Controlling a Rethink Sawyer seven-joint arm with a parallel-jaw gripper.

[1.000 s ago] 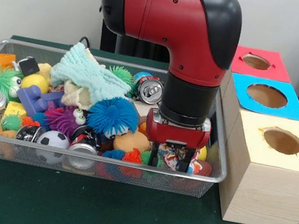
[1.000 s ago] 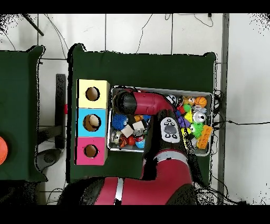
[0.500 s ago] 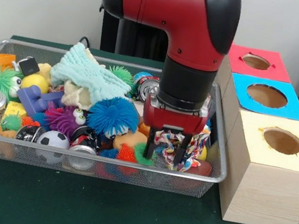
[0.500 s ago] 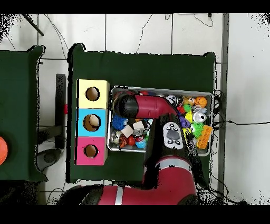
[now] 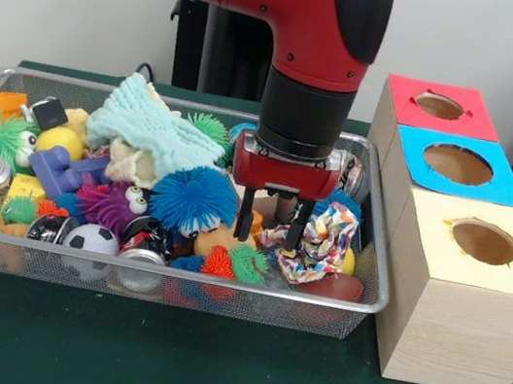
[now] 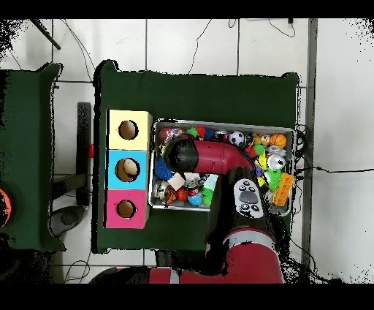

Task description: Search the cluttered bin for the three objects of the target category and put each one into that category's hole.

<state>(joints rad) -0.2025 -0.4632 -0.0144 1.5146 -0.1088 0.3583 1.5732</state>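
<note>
Robot gripper [image 5: 270, 231], jaws open beside a patterned cloth [image 5: 315, 244], hangs above the basket's [image 5: 375, 261] half nearer the boxes [image 5: 462, 286]; no hole shows anything delivered.

The arm [image 5: 295, 21] is red and black, its pincer [image 5: 270, 229] red-housed with black fingers [image 5: 244, 221]. The cloth [image 5: 319, 244] is multicoloured patchwork; the towel [image 5: 153, 130] pale mint. The fuzzy ball [image 5: 194, 198] is blue. The box tops are red [image 5: 438, 107], blue [image 5: 458, 165] and cream-yellow [image 5: 483, 242]. The tabletop [image 5: 160, 358] is dark green.
</note>
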